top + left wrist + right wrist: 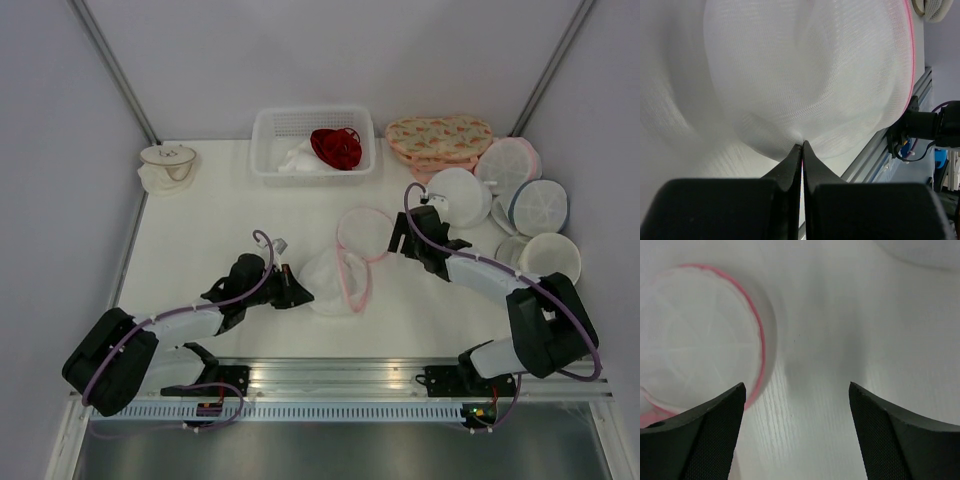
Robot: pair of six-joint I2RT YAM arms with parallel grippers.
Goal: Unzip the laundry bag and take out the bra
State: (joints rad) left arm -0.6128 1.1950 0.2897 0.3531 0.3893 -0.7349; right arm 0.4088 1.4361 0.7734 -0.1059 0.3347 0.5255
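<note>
Pinching a fold of white mesh, the left end effector (pixel 802 145) holds the laundry bag (pixel 328 278) at the centre of the surface (pixel 220 220), its two fingers closed tight with only a sliver of netting between them. The bag lies unzipped and splayed in two pink-rimmed halves, the domed half in that grip and the flatter half just beyond it at 1 o'clock. The bra (pixel 336 148), dark red, sits well apart at 12 o'clock inside a white basket (pixel 265 140), beside a white cloth (pixel 298 158). With the bag open and the garment out, the job looks all but finished; what appears to be left is letting go cleanly. Doing that well likely means spreading the left fingers fully before any lift, since snagged mesh would drag the light bag along, then backing off low and straight toward 7 o'clock. The left arm (pixel 190 322) stretches from its base at 7 o'clock, elbow bent, forearm low over the surface and pointing toward 3 o'clock. The right arm (pixel 490 275) folds back from 5 o'clock, elbow out at 4 o'clock, forearm running toward 10 o'clock; the right end effector (pixel 796 387) hovers with fingers spread wide and nothing between them, just at the 3 o'clock side of the bag's flat half, above bare surface
</note>
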